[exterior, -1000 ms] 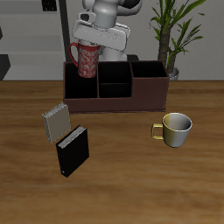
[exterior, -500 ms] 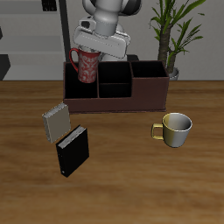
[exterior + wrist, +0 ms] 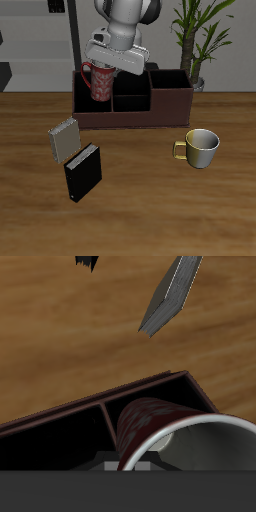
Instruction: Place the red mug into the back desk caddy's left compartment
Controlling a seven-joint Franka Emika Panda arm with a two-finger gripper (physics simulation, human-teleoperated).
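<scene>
Exterior view: gripper (image 3: 108,66) holds red mug (image 3: 102,85) above wooden table (image 3: 140,200), potted plant (image 3: 200,35) behind.

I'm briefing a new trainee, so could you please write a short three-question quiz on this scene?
1. True or false: the red mug stands on the table.
2. Which compartment of the caddy is the mug at? A) the end one B) a small middle one
3. What holds the mug?

Key:
1. False; it is held at the caddy, off the table.
2. A.
3. The gripper, shut on its rim.
</scene>
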